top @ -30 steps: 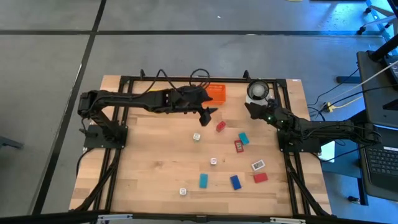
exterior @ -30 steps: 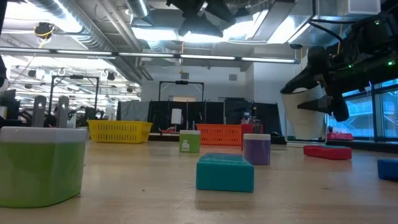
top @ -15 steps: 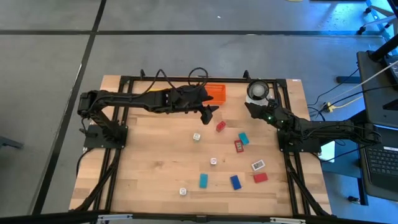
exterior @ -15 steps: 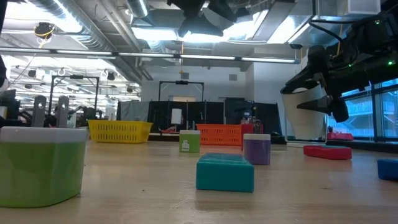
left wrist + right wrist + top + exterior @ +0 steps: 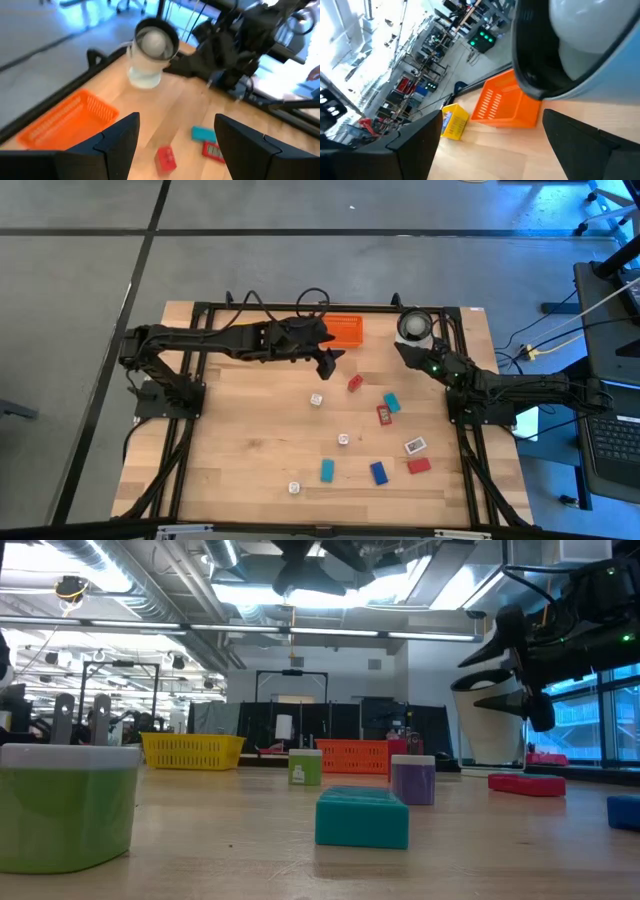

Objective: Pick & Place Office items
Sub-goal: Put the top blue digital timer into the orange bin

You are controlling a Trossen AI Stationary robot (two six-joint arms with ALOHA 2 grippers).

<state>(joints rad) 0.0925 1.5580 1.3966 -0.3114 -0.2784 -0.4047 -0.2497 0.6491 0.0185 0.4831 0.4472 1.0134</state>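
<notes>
Small office items lie scattered on the wooden table (image 5: 250, 430): red blocks (image 5: 354, 383) (image 5: 383, 415) (image 5: 418, 465), teal blocks (image 5: 391, 402) (image 5: 326, 470), a blue block (image 5: 379, 472) and white cubes (image 5: 316, 399) (image 5: 343, 438). My left gripper (image 5: 330, 362) hangs open above the table near the orange tray (image 5: 346, 330). In the left wrist view a red block (image 5: 166, 157) shows on the table between its fingers, far below them. My right gripper (image 5: 402, 352) is open and level, close beside the white round container (image 5: 415, 328), holding nothing.
The orange tray (image 5: 65, 120) and the container (image 5: 150, 55) stand along the far edge. A yellow tray (image 5: 193, 750) shows beside the orange one (image 5: 365, 755) in the low view. A green cube (image 5: 65, 805) sits near the front edge. A black frame (image 5: 300, 307) rims the table.
My left gripper has rolled a little about its own axis and risen slightly near the orange tray. My right gripper has moved only slightly beside the container. Both stay open, and no item has moved.
</notes>
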